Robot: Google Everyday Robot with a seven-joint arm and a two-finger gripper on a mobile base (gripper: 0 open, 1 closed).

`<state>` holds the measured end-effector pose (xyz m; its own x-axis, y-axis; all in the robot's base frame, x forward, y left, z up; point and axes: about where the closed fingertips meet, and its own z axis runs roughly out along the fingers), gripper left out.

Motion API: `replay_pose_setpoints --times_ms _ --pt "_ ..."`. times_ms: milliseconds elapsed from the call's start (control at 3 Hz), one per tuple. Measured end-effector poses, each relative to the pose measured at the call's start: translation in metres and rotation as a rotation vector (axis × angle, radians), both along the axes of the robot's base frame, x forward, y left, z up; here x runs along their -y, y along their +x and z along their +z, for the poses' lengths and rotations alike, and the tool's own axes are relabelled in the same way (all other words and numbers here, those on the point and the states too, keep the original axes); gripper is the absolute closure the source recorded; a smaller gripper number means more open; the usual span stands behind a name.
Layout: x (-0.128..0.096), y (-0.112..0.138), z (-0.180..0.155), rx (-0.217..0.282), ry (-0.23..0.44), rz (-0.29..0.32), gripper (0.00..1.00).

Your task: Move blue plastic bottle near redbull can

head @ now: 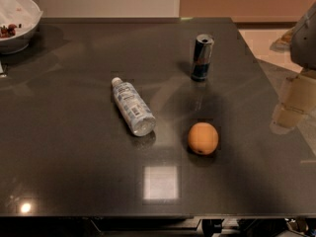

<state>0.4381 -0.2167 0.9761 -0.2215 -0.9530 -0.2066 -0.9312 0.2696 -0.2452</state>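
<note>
The blue plastic bottle [132, 107] is seen lying on its side near the middle of the bench [59, 147]. Its long axis is set diagonally, with the white cap pointed mostly away and slightly left. The redbull can [202, 57] stands upright, well apart. The hand [290, 107] is held at the right edge; it is fully open.

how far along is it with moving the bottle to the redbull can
Done: nothing yet; the blue plastic bottle lies on its side, apart from the upright redbull can. In hand: nothing; the gripper hangs by the right edge of the table, away from both. Left: grasp the bottle and set it beside the can.
</note>
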Motion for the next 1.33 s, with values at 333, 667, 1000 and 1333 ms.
replay_pose_setpoints --times_ms 333,667,1000,1333 --pt "0.000 0.000 0.000 0.000 0.000 0.000 0.00" --pt "-0.002 0.001 0.000 -0.001 0.002 0.002 0.00" --pt "-0.055 0.015 -0.011 -0.038 0.051 0.055 0.00" --pt "-0.098 0.024 -0.020 -0.077 0.077 0.077 0.00"
